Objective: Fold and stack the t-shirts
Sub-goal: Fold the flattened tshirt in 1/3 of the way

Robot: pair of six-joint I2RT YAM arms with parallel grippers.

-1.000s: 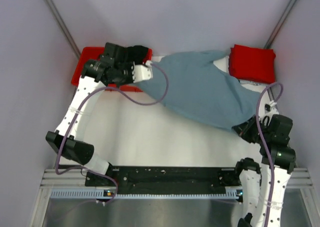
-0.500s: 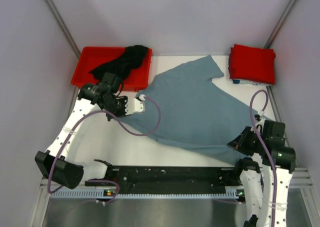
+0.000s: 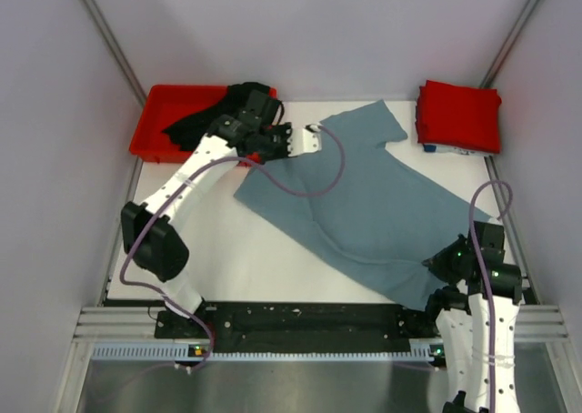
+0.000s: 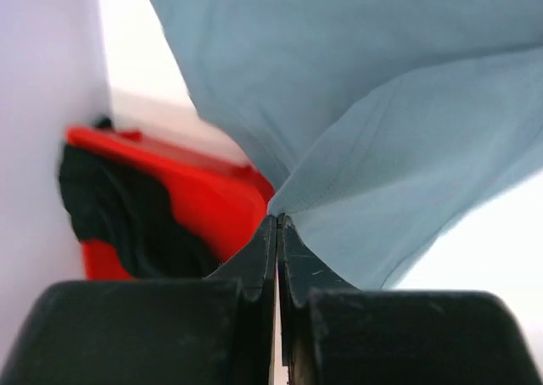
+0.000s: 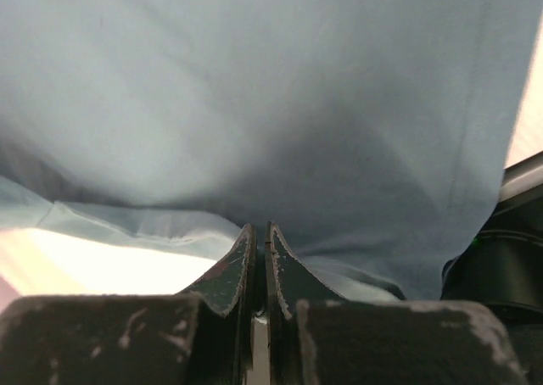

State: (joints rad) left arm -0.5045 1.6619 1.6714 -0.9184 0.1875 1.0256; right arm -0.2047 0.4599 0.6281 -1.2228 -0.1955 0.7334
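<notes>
A dusty grey-blue t-shirt [image 3: 368,195] lies stretched slantwise over the white table, from back centre to the near right. My left gripper [image 3: 316,137] is shut on its far edge, beside the bin; in the left wrist view the jaws [image 4: 277,221] pinch a fold of grey-blue cloth [image 4: 399,147]. My right gripper [image 3: 431,266] is shut on the shirt's near right corner, and the cloth [image 5: 280,105] fills the right wrist view above the closed jaws [image 5: 259,229]. A folded bright red t-shirt [image 3: 459,115] sits at the back right. A black t-shirt [image 3: 223,108] is heaped in the bin.
The rigid red plastic bin [image 3: 155,131] stands at the back left, close behind my left wrist. Grey walls close in the table on three sides. A black rail [image 3: 309,322] runs along the near edge between the arm bases.
My left gripper has swung from the left middle of the table back and to the right, carrying the shirt's edge. My right gripper has drawn its corner nearer the front edge.
</notes>
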